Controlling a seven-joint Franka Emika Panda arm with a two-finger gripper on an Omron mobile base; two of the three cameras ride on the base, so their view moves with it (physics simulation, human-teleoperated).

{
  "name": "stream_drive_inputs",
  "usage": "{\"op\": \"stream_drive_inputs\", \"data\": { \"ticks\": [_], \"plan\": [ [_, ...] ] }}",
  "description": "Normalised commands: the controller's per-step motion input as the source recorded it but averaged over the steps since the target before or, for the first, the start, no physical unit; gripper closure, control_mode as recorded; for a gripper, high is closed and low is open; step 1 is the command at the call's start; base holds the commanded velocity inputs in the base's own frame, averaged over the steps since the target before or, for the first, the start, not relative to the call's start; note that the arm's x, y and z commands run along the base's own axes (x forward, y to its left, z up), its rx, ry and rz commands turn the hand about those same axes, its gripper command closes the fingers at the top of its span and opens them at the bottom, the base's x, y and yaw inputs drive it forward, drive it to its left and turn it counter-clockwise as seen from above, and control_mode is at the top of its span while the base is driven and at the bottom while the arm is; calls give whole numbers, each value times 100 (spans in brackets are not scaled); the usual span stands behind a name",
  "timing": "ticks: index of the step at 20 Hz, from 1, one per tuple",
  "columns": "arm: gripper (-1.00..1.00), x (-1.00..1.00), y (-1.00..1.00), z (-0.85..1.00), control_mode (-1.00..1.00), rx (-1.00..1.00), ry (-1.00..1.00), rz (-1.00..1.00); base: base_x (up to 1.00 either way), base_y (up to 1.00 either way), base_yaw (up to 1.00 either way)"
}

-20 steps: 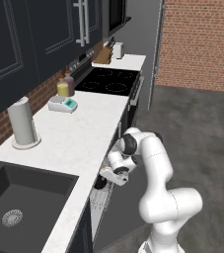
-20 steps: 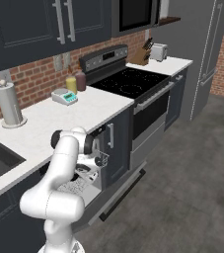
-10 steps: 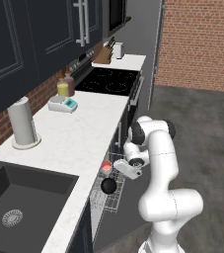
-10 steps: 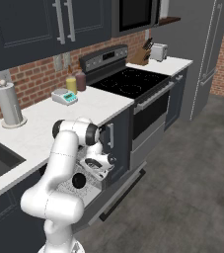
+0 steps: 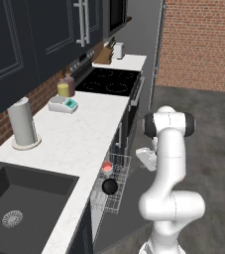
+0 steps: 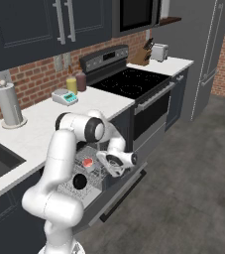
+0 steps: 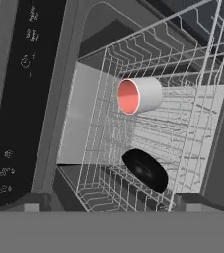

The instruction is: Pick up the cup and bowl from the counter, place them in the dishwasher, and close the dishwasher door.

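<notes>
Red shows inside the cup [image 7: 138, 95], which lies in the pulled-out wire rack [image 7: 192, 123] of the dishwasher [image 6: 91, 198]; the bowl [image 7: 145, 170], black and shallow, sits in the same rack just beside it, apart from the cup as far as I can tell. My gripper [image 6: 115, 164] hangs open and empty just beside the rack, out over the lowered dishwasher door [image 6: 121, 191], grasping nothing. I judge both pick-and-place parts done: neither dish is on the counter [image 5: 79, 134], and what is left is pushing the rack in, if it needs that, and swinging the door up shut. Around that, the counter carries a paper-towel roll [image 5: 22, 124] and a small scale [image 5: 62, 104], with the sink [image 5: 29, 193] at one end and the stove [image 5: 109, 82] at the other. My own arm hides part of the door from both base cameras, and from the hand camera my fingertips are cut off low in the view, so I cannot make out the door's outer edge.
</notes>
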Motion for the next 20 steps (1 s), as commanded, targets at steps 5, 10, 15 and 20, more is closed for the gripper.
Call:
{"op": "stream_drive_inputs", "data": {
  "ticks": [5, 10, 15, 20],
  "plan": [
    [-100, -4, -100, 12, -100, 17, 9, -1, 0, 0, 0],
    [-100, -13, -100, -19, -100, 22, 16, -3, 0, 0, 0],
    [-100, -28, -100, -53, -100, 26, 12, -1, 0, 0, 0],
    [-100, -26, -100, -71, -100, 26, 2, 0, 0, 0, 0]
  ]
}}
